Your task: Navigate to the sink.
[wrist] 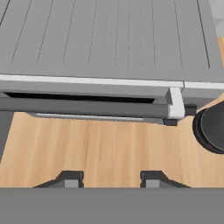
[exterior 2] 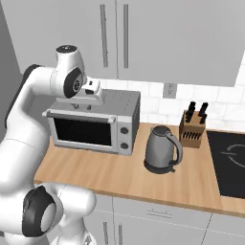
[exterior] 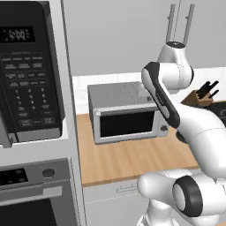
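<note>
— What do we count on the wooden worktop [exterior 2: 129, 177]?

— One silver toaster oven [exterior 2: 93, 124], one grey kettle [exterior 2: 161, 149], and one knife block [exterior 2: 191, 129] with dark handles. At the right edge we see one black cooktop [exterior 2: 232, 162].

— And to our left?

— One built-in microwave [exterior: 26, 75] above one wall oven [exterior: 31, 194].

— Our hand?

— Our hand [wrist: 111, 178] hangs over the worktop in front of the toaster oven; its two fingertips [wrist: 70, 178] stand spread apart, with nothing between them.

— The sink?

— We cannot tell where it lies; none of our views reaches it.
</note>
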Controlling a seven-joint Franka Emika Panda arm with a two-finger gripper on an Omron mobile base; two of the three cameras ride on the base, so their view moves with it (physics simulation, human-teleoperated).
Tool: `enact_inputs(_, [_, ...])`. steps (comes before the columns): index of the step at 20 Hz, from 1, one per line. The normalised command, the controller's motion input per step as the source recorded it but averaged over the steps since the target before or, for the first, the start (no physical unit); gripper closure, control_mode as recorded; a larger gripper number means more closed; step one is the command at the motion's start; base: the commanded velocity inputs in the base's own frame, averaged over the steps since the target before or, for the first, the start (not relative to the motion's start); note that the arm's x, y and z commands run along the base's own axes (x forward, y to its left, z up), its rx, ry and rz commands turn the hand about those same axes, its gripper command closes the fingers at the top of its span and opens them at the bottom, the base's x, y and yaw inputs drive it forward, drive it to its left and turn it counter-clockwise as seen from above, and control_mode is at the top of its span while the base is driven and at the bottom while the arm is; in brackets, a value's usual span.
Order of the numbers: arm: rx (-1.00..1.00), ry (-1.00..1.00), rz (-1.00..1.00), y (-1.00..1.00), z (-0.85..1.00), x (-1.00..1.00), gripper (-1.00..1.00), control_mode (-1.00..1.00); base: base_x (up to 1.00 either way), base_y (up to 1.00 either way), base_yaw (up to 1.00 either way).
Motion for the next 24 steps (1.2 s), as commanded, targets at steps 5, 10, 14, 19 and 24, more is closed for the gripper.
enact_inputs(5, [0.00, 0.00, 0.00, 0.00, 0.00, 0.00, -1.00, 1.00, -0.23, -0.01, 0.00])
enact_inputs(10, [0.00, 0.00, 0.00, 0.00, 0.00, 0.00, -1.00, 1.00, -0.66, -0.14, 0.00])
enact_inputs(14, [0.00, 0.00, 0.00, 0.00, 0.00, 0.00, -1.00, 1.00, -0.04, -0.01, -0.07])
enact_inputs(19, [0.00, 0.00, 0.00, 0.00, 0.00, 0.00, -1.00, 1.00, -0.04, -0.24, -0.67])
enact_inputs(24, [0.00, 0.00, 0.00, 0.00, 0.00, 0.00, -1.00, 1.00, 0.11, -0.15, -0.78])
